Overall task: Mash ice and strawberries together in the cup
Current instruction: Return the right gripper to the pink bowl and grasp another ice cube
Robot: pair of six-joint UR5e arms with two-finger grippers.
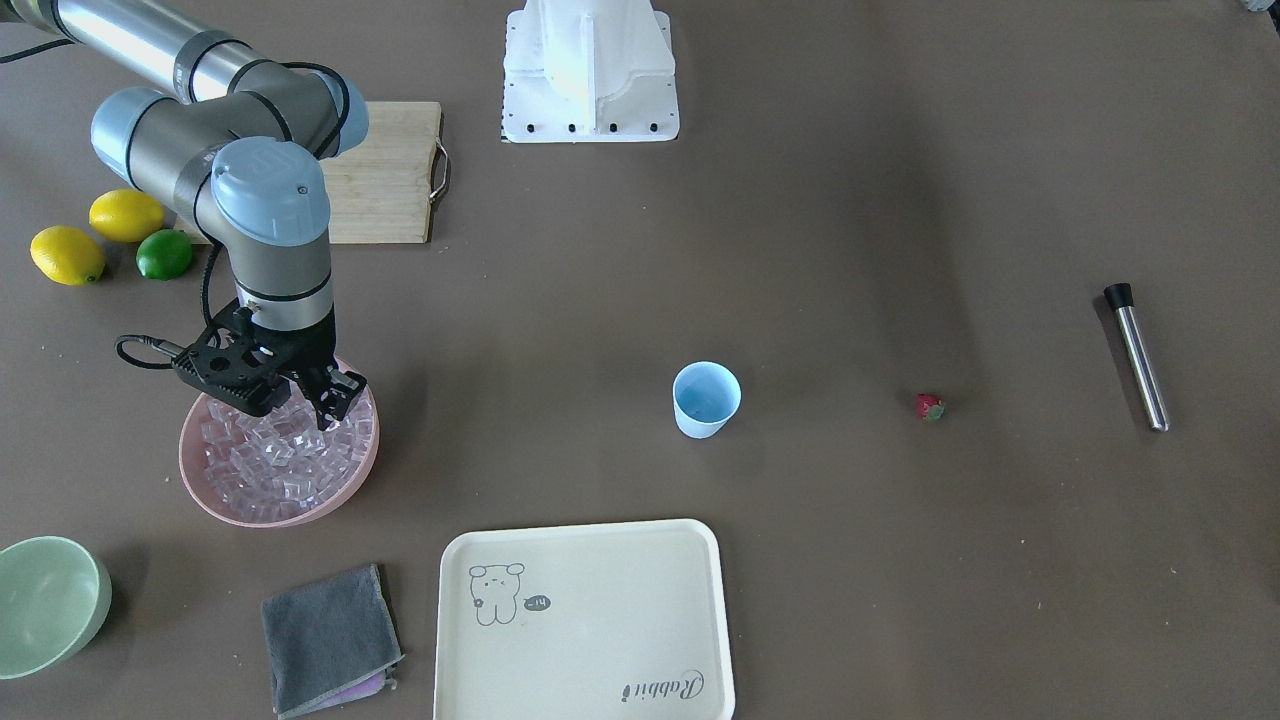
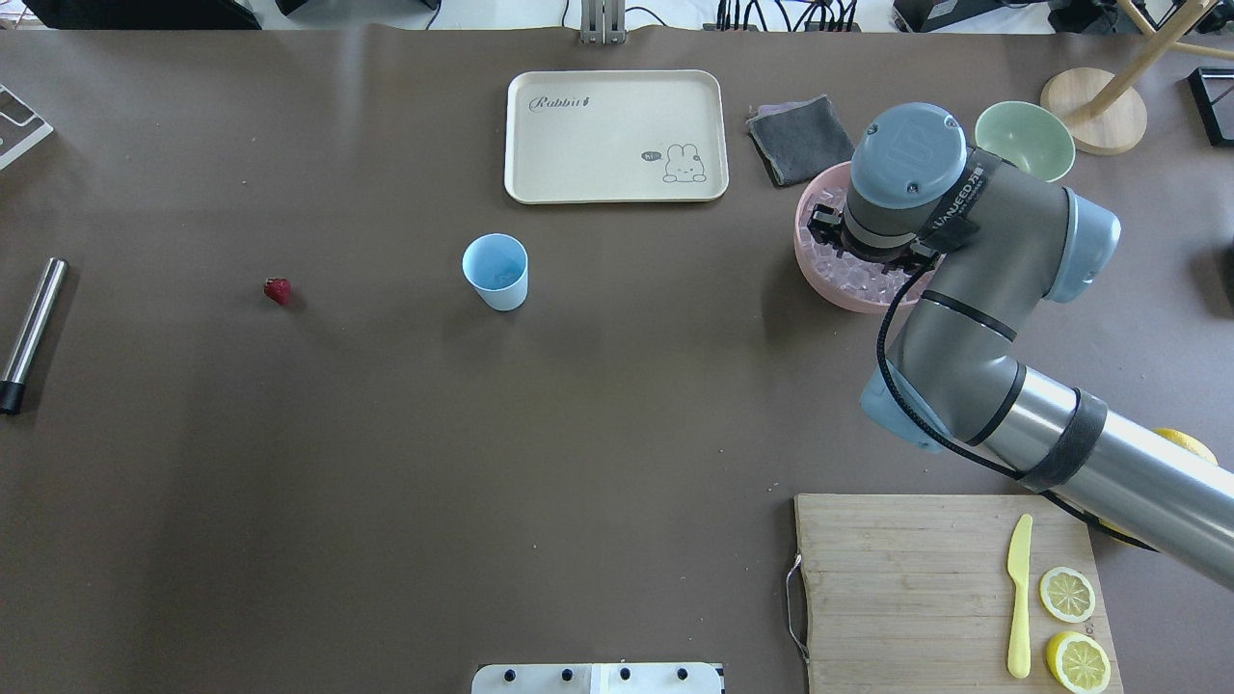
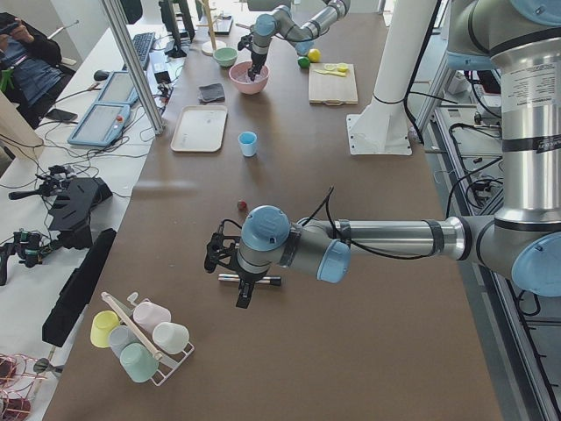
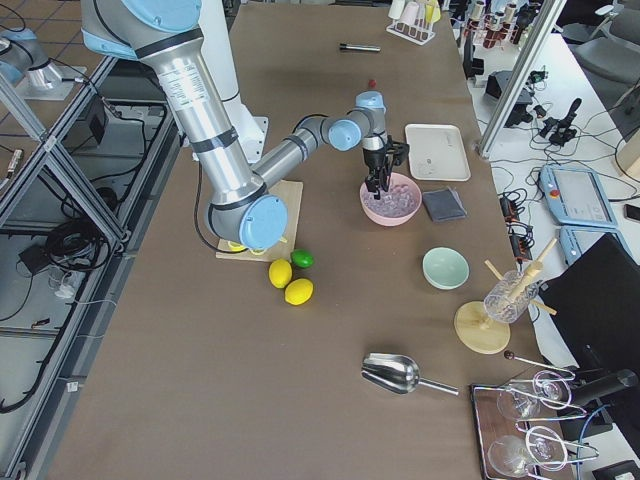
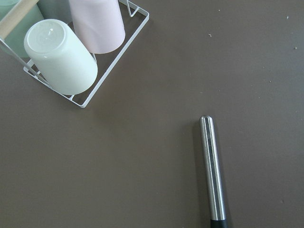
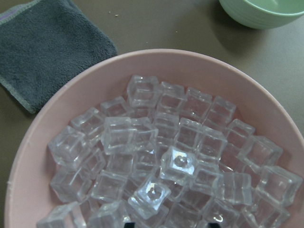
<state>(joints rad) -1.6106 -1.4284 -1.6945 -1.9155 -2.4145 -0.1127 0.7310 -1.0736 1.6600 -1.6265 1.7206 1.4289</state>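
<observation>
Clear ice cubes fill a pink bowl. My right gripper hangs just above the ice, fingers pointing down and slightly apart, holding nothing. The pale blue cup stands upright mid-table, well clear of the bowl; it also shows in the overhead view. The small red strawberry lies on the table beyond the cup. My left gripper shows only in the exterior left view, high above a metal muddler; I cannot tell whether it is open or shut.
A cream tray, a grey cloth and a pale green bowl lie near the pink bowl. A cutting board, lemons and a lime sit behind it. A wire rack of cups stands near the muddler.
</observation>
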